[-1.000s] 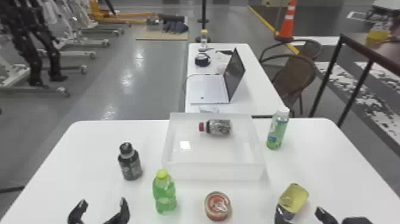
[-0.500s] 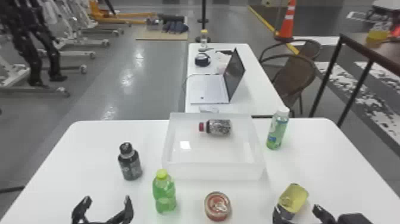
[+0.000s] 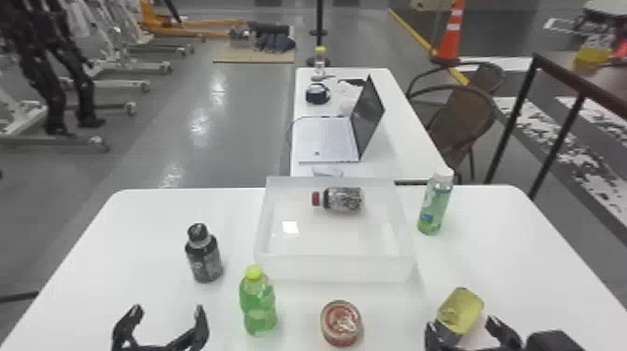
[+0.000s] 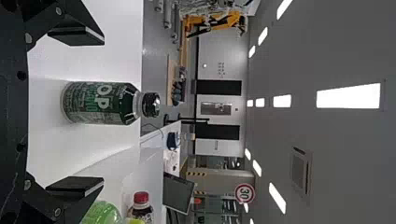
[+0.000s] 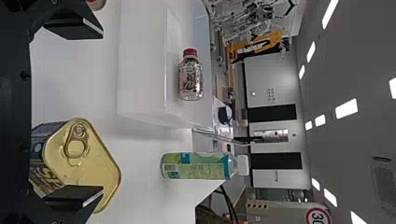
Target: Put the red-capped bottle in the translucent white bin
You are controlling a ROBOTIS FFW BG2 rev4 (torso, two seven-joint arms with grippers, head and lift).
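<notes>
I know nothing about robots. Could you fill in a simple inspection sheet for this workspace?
Surface: white table, no spill seen
Job's things: red-capped bottle lying inside bin
Clutter: upright dark bottle, yellow-capped bottle, white-capped bottle; round can, yellow tin
Grippers: left gripper open, holding nothing; right gripper open around the yellow tin, not clamped
Cables: thin dark line beside laptop, probably one
Surroundings: chairs, orange cone

Angular black fingers (image 3: 202,329), round grey screws (image 4: 28,38)

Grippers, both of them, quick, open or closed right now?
Left gripper: open, holding nothing.
Right gripper: open, fingers wide apart at the gold-lidded can, not clamped on it.
</notes>
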